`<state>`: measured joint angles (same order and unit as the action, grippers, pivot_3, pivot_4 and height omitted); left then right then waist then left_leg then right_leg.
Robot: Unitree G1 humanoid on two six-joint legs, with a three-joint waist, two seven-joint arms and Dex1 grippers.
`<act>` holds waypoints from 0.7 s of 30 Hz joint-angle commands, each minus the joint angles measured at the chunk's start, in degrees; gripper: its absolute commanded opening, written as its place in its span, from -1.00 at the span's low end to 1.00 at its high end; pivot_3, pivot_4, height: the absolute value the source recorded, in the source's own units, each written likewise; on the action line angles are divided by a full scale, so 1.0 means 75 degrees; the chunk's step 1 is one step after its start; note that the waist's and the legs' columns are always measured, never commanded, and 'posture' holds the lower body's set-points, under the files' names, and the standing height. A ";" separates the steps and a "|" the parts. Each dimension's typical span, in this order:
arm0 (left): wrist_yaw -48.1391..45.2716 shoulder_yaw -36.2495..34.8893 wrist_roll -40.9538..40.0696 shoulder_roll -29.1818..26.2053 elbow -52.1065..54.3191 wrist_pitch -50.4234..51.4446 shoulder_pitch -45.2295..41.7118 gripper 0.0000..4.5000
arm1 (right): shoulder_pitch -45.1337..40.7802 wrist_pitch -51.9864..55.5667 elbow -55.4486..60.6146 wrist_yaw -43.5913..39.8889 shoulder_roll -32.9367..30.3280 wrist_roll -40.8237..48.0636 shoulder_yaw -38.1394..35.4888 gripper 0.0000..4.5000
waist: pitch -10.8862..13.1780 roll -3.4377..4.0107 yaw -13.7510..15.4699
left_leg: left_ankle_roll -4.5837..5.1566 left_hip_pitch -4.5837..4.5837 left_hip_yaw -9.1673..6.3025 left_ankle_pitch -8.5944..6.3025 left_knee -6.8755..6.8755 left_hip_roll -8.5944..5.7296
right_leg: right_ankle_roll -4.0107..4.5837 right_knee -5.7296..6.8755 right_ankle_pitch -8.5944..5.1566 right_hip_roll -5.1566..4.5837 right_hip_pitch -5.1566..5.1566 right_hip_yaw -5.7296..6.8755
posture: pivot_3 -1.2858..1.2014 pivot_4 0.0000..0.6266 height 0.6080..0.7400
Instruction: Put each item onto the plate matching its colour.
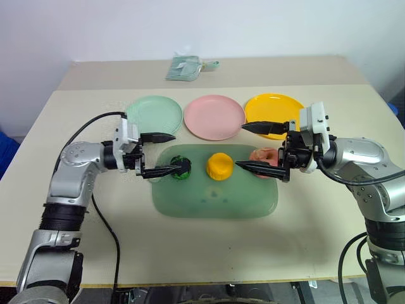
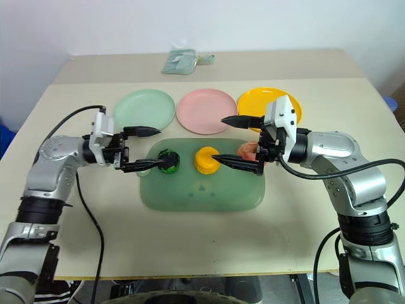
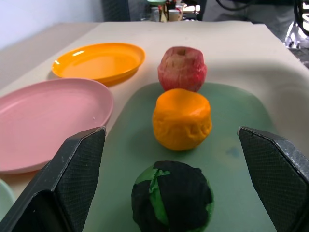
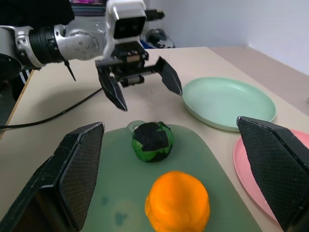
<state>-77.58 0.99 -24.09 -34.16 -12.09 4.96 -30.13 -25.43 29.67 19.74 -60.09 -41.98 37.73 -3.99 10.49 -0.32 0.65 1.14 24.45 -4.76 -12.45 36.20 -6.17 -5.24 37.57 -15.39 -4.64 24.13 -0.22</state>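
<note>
- The yellow plate (image 3: pixel 99 61) is glossy plastic.
- The green mat (image 1: pixel 215 196) is translucent and smooth.
- The fingers (image 3: pixel 77 164) have a textured matt face.
- The table (image 1: pixel 190 253) is matt.

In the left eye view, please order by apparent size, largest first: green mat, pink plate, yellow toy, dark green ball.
1. green mat
2. pink plate
3. yellow toy
4. dark green ball, partly hidden by the left gripper, so its rank below the yellow toy is unsure.
</note>
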 commanded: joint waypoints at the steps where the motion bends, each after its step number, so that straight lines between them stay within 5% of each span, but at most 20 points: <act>1: -0.0016 0.0229 0.0469 0.0087 -0.0424 -0.0544 -0.0305 1.00 | -0.0056 -0.0133 0.0166 -0.0011 -0.0046 0.0009 -0.0126 0.99 | 0.0000 0.0000 0.0001 | 0.0000 0.0000 0.0000 0.0000 0.0000 0.0000 | 0.0000 0.0000 0.0000 0.0000 0.0000 0.0000 | 0.03 -0.52 1.00; 21: -0.0261 0.0562 0.1203 0.0743 -0.2464 -0.2243 -0.0685 1.00 | 0.0266 -0.0187 0.0490 0.0533 0.0022 -0.0286 -0.0127 0.99 | 0.0000 -0.0001 0.0012 | 0.0001 0.0001 0.0000 0.0000 0.0006 -0.0002 | -0.0003 0.0002 0.0002 0.0001 -0.0002 0.0001 | 0.03 -0.52 1.00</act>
<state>-79.08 5.50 -15.01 -28.63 -30.93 -10.65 -34.20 -22.67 29.31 21.21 -56.39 -41.83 35.08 -3.98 10.49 -0.33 0.74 1.15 24.46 -4.77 -12.45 36.26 -6.19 -5.27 37.59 -15.37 -4.64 24.11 -0.21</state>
